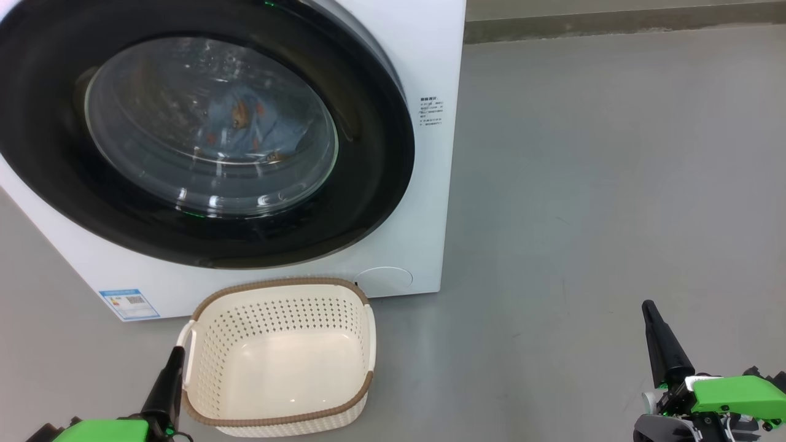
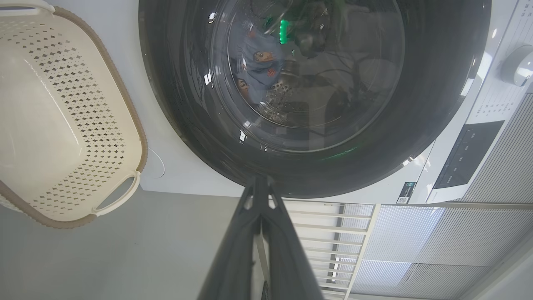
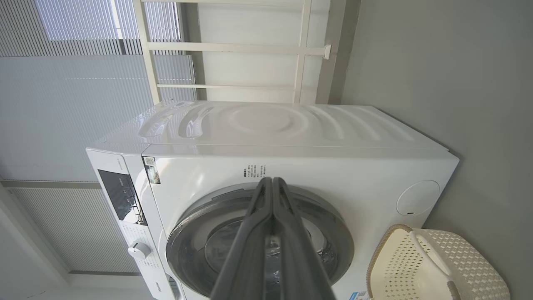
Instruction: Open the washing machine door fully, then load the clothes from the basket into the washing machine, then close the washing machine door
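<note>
Floor (image 1: pixel 583 184): grey, smooth.
Washing machine door (image 1: pixel 368 153): closed.
Clothes (image 1: pixel 252 126): seen behind the glass.
Basket (image 1: pixel 276 319): set before the washing machine (image 1: pixel 424 202).
Left gripper (image 1: pixel 177 351), right gripper (image 1: pixel 647 306): fingers pressed together, nothing held.

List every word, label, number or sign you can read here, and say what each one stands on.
Nothing can be quoted: every text is too small or blurred.
On the washing machine front, a grey print block: several lines, unreadable.
At its lower corner, a blue label sticker: unreadable.
On the dark control panel: markings unreadable.
Beside that panel, a small sticker: unreadable.
</note>
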Robot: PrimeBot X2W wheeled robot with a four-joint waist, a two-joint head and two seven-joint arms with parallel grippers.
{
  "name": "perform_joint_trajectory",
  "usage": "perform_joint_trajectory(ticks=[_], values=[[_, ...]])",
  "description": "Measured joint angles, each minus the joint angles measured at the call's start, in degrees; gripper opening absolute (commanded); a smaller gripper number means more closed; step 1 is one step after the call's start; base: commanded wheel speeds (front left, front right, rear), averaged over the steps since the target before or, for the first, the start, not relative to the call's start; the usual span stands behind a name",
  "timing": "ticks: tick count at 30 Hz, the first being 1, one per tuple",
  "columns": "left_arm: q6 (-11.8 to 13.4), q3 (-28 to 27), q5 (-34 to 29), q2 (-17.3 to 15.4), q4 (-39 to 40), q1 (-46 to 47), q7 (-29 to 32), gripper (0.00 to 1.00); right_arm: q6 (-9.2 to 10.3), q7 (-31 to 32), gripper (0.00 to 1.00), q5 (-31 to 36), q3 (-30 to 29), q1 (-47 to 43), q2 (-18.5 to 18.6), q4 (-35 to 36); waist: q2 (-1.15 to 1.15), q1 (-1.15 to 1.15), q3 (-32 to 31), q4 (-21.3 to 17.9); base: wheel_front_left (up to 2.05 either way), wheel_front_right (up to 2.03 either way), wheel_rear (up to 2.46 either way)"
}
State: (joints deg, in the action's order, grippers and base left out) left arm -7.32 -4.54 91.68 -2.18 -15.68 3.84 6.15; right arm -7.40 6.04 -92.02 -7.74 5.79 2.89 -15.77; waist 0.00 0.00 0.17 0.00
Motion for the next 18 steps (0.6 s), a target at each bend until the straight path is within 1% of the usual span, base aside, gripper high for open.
perform_joint_trajectory(ticks=[18], values=[[0.00,0.00,0.00,0.00,0.00,0.00,0.00,0.00,0.00,0.00,0.00,0.00,-0.02,0.00,-0.02,0.00,0.00,0.00,0.00,0.00,0.00,0.00,0.00]])
